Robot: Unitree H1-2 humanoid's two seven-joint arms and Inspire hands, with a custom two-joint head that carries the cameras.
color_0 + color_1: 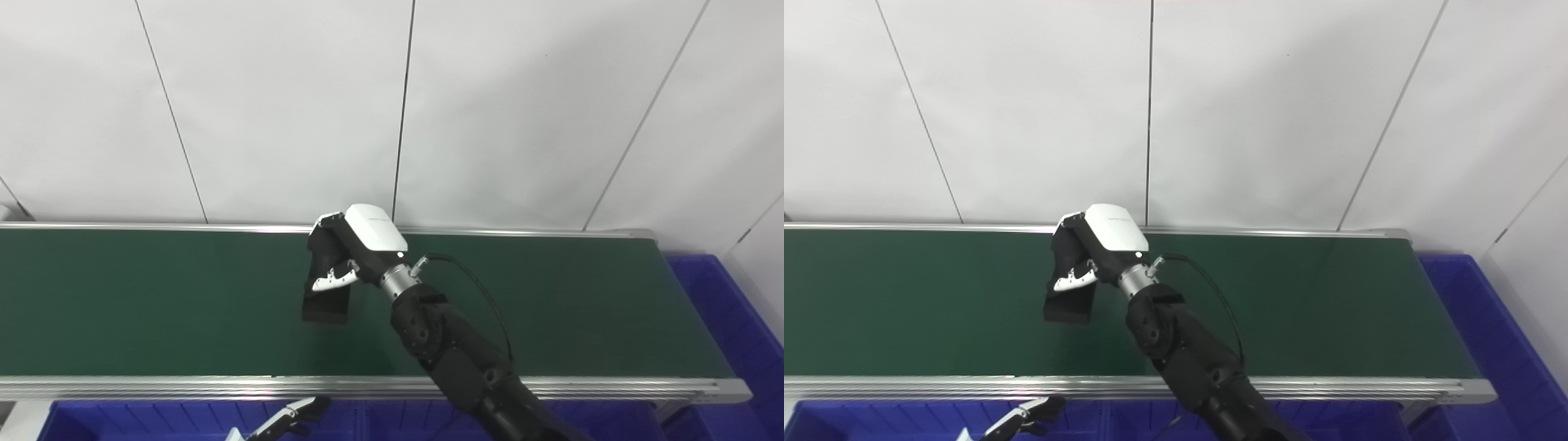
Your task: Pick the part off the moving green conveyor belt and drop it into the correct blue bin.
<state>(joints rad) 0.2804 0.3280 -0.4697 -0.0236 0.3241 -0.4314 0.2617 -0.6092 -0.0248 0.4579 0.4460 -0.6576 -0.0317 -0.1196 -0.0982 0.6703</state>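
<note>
Blue bin (153, 416) nearest, right hand (352, 251) fingers grasping black part (326, 305), green belt (153, 300), white wall (275, 110)

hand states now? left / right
Left hand: only fingertips show at the bottom edge, cannot tell.
Right hand: closed on the flat black rectangular part over the green conveyor belt.

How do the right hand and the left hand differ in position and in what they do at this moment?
The right hand reaches over the green conveyor belt, while the left hand sits low at the picture's bottom edge, over the near blue bin. The right hand is closed on the black part; the left hand holds nothing visible. The right hand shows nearly whole; only part of the left hand shows. Both have white and black fingers.
</note>
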